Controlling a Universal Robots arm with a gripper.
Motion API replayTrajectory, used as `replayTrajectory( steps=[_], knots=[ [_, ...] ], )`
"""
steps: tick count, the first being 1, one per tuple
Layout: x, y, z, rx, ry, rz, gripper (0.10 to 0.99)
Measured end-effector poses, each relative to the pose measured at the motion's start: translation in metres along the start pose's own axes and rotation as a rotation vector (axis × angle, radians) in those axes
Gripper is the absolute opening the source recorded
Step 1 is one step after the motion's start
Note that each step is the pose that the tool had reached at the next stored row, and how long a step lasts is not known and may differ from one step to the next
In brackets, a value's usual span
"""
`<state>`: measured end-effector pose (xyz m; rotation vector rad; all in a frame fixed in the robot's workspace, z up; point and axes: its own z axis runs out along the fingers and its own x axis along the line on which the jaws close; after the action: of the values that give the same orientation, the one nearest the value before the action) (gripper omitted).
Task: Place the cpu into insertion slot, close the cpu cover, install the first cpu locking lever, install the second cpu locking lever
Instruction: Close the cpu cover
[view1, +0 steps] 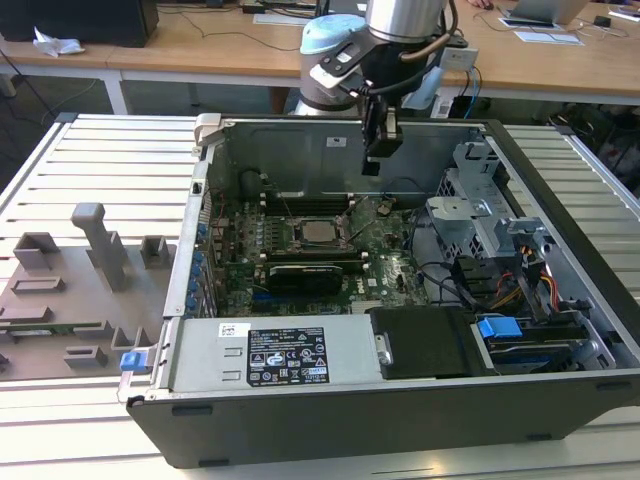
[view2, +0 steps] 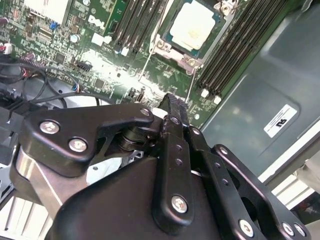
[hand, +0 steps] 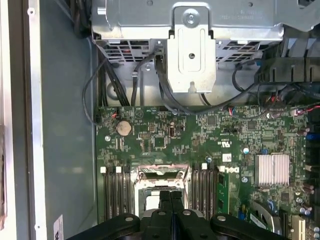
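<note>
One arm: I see the pincer (view1: 372, 160) hanging inside the open computer case (view1: 400, 425), above the motherboard (view1: 395, 265) and clear of it.
Pincer state: its fingers (view2: 176, 135) are pressed together in both wrist views, with nothing between them.
Pincer position: in the exterior view it sits near the case's far wall, to the exterior view's right of the socket, touching no part.
Cpu: the cpu (view2: 192, 25) lies flat in the insertion slot (hand: 163, 175), silvery top up, roughly mid-board in the exterior view.
Cpu cover: in the second wrist view the cpu cover (view2: 169, 46) shows as a metal frame at the chip's side. It appears to stand open, raised beside the socket.
Lever: a thin wire lever (view2: 148, 57) runs beside the socket. I cannot tell whether it is latched.
Neighbours: memory slots (view2: 235, 45) flank the socket on two sides. A long black expansion card (view1: 305, 275) sits just on its near side in the exterior view.
Surroundings: the case rests on a slatted table (view1: 100, 150). A grey fixture tray (view1: 60, 300) lies at the exterior view's left of the case.
</note>
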<state>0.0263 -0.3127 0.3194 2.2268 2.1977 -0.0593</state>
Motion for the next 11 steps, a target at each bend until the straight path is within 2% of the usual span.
replayTrajectory(
  steps=[6,11],
  knots=[
    [0.0001,0.0061,0.0004,0.002,-0.0002,0.0,0.106],
    [0.0004,0.007,0.0077,0.002,-0.0002,0.0,0.106]
  ],
)
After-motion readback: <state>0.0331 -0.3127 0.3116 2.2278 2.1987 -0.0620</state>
